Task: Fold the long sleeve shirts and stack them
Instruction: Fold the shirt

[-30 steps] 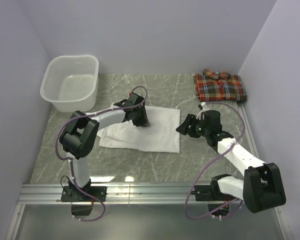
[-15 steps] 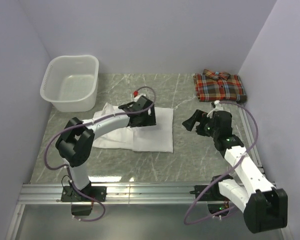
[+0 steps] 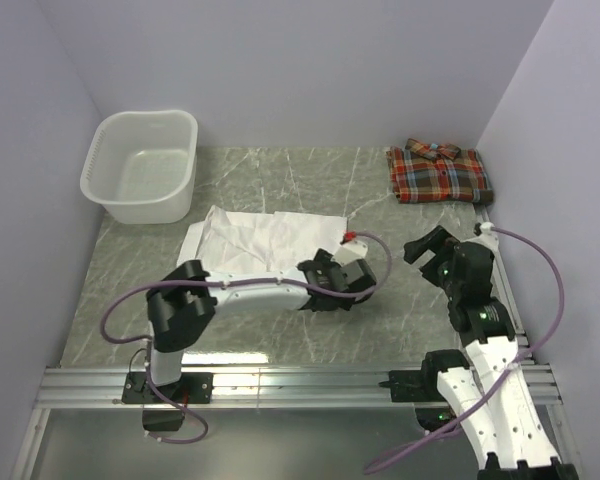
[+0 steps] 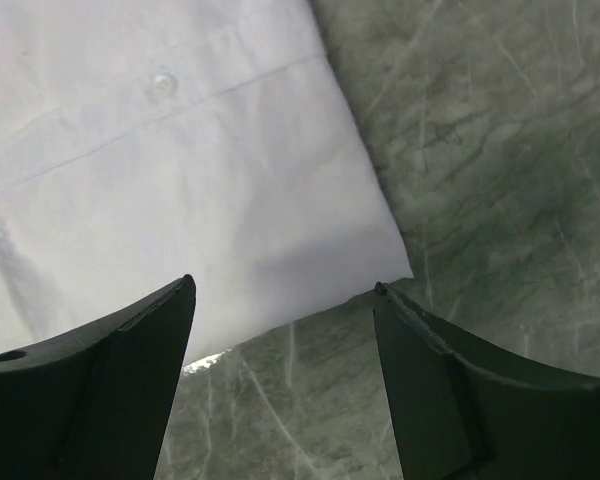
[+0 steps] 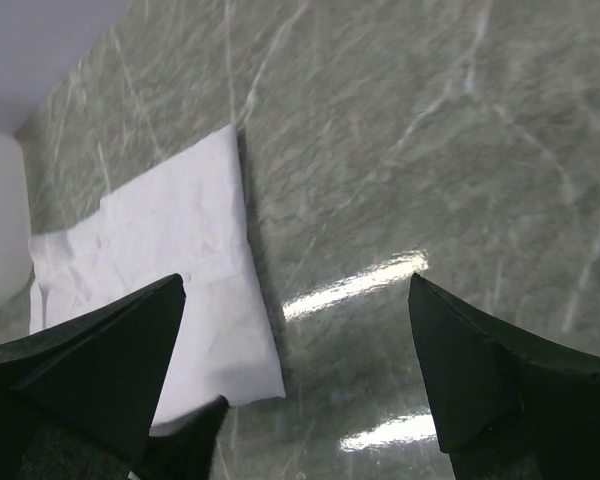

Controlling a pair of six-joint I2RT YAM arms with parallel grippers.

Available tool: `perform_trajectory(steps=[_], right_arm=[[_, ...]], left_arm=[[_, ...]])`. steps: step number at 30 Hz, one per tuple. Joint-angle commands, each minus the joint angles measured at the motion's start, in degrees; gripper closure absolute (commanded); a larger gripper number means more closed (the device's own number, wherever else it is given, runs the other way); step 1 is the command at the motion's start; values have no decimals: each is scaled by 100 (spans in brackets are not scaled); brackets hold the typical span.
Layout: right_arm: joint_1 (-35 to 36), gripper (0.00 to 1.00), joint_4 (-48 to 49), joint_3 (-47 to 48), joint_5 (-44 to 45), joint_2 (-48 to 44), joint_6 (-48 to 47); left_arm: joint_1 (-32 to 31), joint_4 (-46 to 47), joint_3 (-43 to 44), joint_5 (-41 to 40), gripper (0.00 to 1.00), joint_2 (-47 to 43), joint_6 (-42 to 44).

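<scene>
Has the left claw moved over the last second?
Yes. The left claw has swung right and toward the near edge, away from the laundry basket, and is now at the near right corner of the white shirt.

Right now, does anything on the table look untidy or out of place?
Yes: the white shirt lies only loosely folded, its end toward the laundry basket ragged and uneven, while the plaid shirt sits neatly folded in the far right corner.

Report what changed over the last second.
The left gripper opened, let go of the white shirt and moved to its near right corner. The right gripper opened and drew back to the right. The shirt shifted slightly left. The plaid shirt and basket stayed put.
</scene>
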Motion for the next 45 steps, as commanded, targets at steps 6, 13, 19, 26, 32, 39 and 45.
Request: perform_trajectory(steps=[6,13,19,26,32,39,45], right_arm=[[-67,0,-657,-46,1186,-468,340],[-58,0,-569,-204,958,-512,313],[-67,1,-359,-266,624,-354,287],[-76,2,-86,-319,334,-144,225],[-67,2,423,-301,-639,655,356],[-50,1,1749,-573,-2186,2097,1155],[336,1,3183,-653,-2847,3538,1656]], left_arm=[[-505,-31,925,-590,22,1126,509],[-505,-127,1208,-722,25,1619,624],[-505,-268,1190,-660,45,1787,431],[-488,-400,1120,-739,99,1690,308],[-295,-208,735,-547,99,1111,158],[-171,171,338,139,99,258,141],[-154,303,250,298,100,108,185]])
